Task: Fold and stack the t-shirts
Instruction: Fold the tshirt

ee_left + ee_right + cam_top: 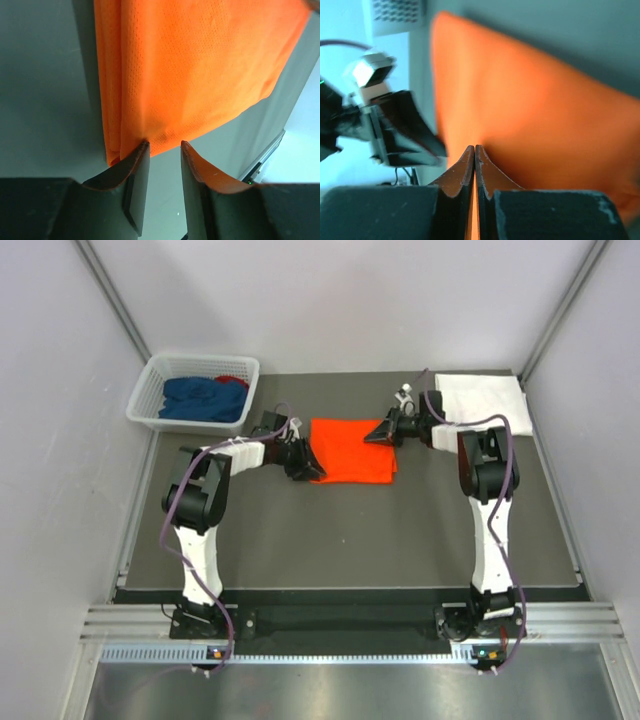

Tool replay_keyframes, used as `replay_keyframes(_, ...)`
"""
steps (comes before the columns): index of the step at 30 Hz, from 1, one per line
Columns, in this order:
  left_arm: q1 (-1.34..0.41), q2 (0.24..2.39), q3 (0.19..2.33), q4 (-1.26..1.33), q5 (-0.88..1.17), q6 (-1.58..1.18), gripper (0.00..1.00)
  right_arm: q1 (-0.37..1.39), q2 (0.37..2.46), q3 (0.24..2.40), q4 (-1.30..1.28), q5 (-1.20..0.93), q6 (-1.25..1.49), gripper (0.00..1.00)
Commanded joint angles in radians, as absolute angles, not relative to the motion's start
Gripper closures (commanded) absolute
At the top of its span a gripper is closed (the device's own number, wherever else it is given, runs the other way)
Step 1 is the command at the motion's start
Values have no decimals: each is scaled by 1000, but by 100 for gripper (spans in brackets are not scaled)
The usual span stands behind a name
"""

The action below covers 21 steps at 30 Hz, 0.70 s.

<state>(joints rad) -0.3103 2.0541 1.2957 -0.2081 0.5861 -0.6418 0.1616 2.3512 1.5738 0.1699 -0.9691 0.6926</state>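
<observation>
Orange t-shirt [350, 450] lies folded mid-counter, between both hands. Right hand [381, 432] is shut but empty over its far right part. Left hand [306, 466] is released, tips at the near left corner.

Risk: if a lift is one-sided, the fold drags open or skews. The left hand may also pinch only the top layer.

Counter [350, 540] is a dark grey mat. White folded stack [482, 397] far right, basket [150, 405] of blue and red clothes far left, pale walls around.

No readable text, label, brand, number or sign in any view.
</observation>
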Motion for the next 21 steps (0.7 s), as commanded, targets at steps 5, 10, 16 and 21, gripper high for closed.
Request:
replay_keyframes(5,-307,2005,1299,-250,462,-647,62,141,2381,1537,363,-920,865,100)
replay_keyframes(10,-295,2045,1518,-299,492,-620,60,138,2252,1525,327,-899,841,100)
replay_keyframes(16,-273,2207,1719,-170,525,-656,59,133,2266,1580,270,-856,807,100)
replay_keyframes(21,-253,2382,1861,-134,535,-707,60,135,2362,1598,298,-802,836,100)
